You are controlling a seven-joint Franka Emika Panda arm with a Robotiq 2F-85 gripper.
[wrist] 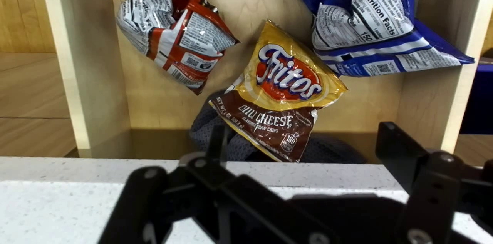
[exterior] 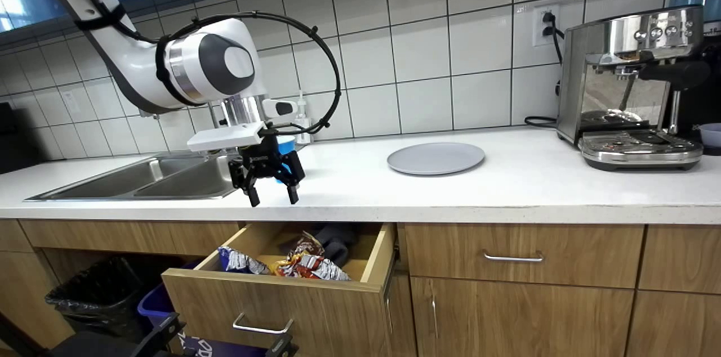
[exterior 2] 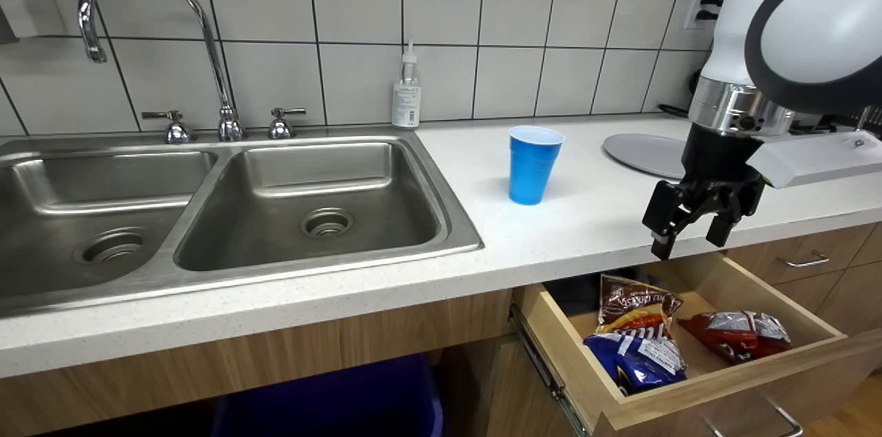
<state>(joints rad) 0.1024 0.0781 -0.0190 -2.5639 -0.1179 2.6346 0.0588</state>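
My gripper (exterior: 274, 197) points down with its fingers well apart and nothing between them. It hangs above the counter's front edge, over the back of a pulled-out wooden drawer (exterior: 270, 300). Three chip bags lie in that drawer. In the wrist view, a yellow-and-brown Fritos bag (wrist: 285, 86) rests in the middle, partly on a dark grey mesh cloth (wrist: 246, 146). A red-and-white bag (wrist: 181, 32) is at the left and a blue bag (wrist: 377, 32) at the right. The gripper touches none of them. The counter edge hides the drawer's rear in the wrist view.
A blue cup (exterior 2: 534, 165) stands on the white counter (exterior 2: 482, 278), between the double sink (exterior 2: 441, 196) and a grey plate (exterior: 436, 158). Farther along is an espresso machine (exterior: 631, 86). A soap bottle (exterior 2: 406, 96) stands by the tiled wall. A black-lined bin (exterior: 101, 295) sits below.
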